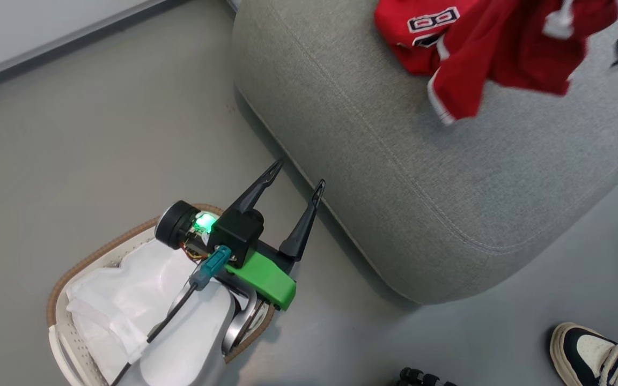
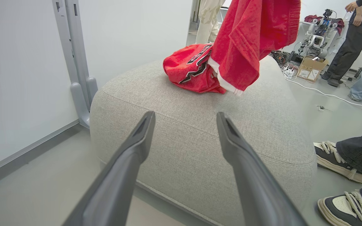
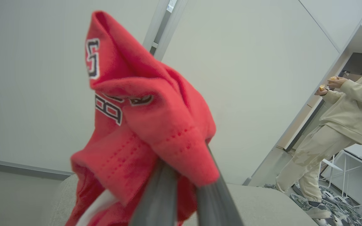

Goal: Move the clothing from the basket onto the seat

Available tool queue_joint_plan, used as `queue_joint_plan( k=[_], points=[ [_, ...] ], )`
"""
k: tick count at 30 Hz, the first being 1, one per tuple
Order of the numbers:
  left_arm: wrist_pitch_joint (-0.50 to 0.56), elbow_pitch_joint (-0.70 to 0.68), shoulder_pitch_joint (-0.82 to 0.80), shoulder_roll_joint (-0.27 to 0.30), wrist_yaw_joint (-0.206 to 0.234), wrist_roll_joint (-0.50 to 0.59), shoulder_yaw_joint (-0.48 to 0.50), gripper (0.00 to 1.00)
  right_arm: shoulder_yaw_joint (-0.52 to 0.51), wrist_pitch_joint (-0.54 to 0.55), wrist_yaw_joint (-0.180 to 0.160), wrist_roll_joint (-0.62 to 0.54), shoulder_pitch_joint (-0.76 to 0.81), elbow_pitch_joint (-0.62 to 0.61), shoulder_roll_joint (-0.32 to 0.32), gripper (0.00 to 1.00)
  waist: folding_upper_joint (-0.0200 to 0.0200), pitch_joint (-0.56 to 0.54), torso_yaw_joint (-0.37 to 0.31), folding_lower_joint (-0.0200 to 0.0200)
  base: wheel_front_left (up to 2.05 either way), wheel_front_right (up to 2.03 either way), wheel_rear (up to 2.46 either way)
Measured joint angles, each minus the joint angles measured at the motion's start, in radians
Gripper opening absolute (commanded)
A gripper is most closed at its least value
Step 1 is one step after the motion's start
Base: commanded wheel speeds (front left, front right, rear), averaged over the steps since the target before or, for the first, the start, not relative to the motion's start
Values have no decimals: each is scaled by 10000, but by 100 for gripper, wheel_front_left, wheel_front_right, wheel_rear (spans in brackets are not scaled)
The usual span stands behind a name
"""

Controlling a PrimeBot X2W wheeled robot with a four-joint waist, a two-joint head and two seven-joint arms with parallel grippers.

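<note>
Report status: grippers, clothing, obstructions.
Left gripper open, empty, by basket. Right gripper shut on clothing, hanging over seat, part resting on it. Person's shoe beside seat, off the path.

On the seat (image 1: 395, 161) lies clothing (image 1: 403, 40), basket (image 1: 59, 300) on floor (image 1: 100, 134) nearby.

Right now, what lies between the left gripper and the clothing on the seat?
Bare grey upholstery of the seat. The left wrist view shows the open left gripper facing the clothing, with nothing lying on that stretch.
</note>
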Motion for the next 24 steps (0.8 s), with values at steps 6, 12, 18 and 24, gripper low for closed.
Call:
queue_joint_plan(
  k=[6, 12, 18, 24],
  points=[
    [0, 46, -569, 69, 0, 92, -144, 100, -1185, 0, 0, -675, -1919, 1127, -834, 0, 0, 963, 422, 0, 0, 0, 0],
    [0, 42, -968, 65, 0, 184, -117, 100, -1981, 0, 0, -1383, -3196, 2405, -1202, 0, 0, 1738, 1100, 0, 0, 0, 0],
    [0, -25, -1142, 15, 0, 280, 123, 100, -2360, 0, 0, -2115, -3462, 4121, -922, 0, 0, 2381, 1895, 1, 0, 0, 0],
    [0, -82, -1151, -88, 0, 322, 303, 100, -2514, 0, 2, -2157, -2291, 5158, -176, 0, 0, 2795, 2555, 1, 0, 0, 0]
  ],
)
